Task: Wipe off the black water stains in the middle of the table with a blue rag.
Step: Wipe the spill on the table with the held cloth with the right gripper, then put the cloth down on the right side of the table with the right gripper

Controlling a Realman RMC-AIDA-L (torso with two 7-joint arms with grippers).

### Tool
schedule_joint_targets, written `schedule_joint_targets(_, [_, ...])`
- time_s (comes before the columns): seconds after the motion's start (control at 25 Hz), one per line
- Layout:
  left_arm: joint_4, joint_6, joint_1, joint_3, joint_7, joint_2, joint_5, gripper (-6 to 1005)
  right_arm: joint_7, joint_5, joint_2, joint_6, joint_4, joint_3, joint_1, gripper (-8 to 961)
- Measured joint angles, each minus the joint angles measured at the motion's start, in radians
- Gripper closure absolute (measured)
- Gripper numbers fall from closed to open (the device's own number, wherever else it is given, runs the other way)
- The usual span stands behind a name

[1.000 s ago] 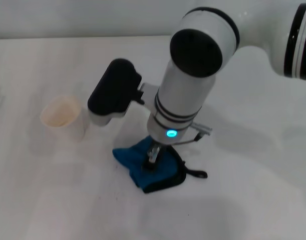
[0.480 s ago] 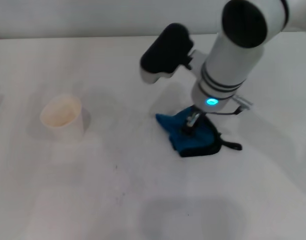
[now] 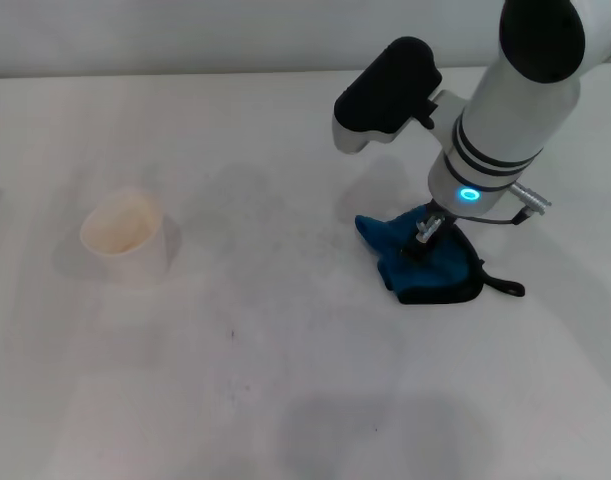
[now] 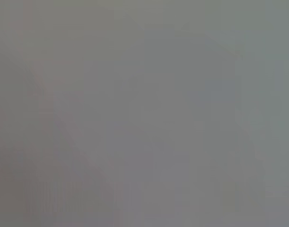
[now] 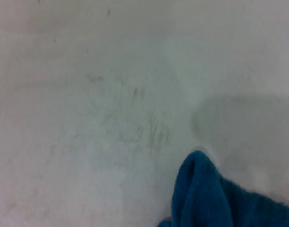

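Head view: one right tool (image 3: 422,236) clamps one blue rag (image 3: 425,268); one paper cup (image 3: 125,238) apart.

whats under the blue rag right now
Around the rag only white table with faint grey streaks shows. The right gripper presses down on it from above. Any stain left beneath the cloth is hidden.

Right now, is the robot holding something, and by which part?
The right hand pinches the blue rag near its middle, against the table. The left hand is out of view.
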Motion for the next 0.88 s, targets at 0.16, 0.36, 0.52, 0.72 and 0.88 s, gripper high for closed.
schedule_joint_targets(0.16, [0.0, -0.001, -0.001, 0.0, 0.002, 0.0, 0.0, 123, -0.001, -0.005, 0.0, 0.002, -0.006, 0.001, -0.008, 797])
schedule_joint_targets(0.36, [0.0, -0.001, -0.003, 0.0, 0.002, 0.0, 0.0, 124, -0.001, -0.042, -0.001, 0.025, -0.004, 0.021, -0.01, 787])
schedule_joint_targets(0.52, [0.0, -0.001, 0.0, 0.0, 0.002, -0.001, 0.0, 124, -0.003, -0.06, -0.002, 0.035, -0.02, 0.051, -0.022, 779])
schedule_joint_targets(0.72, [0.0, -0.003, -0.002, 0.0, 0.003, 0.0, 0.0, 123, -0.005, -0.071, -0.002, 0.032, -0.038, 0.057, -0.031, 770])
schedule_joint_targets(0.88, [0.0, -0.004, -0.004, -0.001, 0.004, 0.002, 0.0, 123, -0.014, -0.071, 0.0, 0.037, -0.028, 0.075, -0.028, 762])
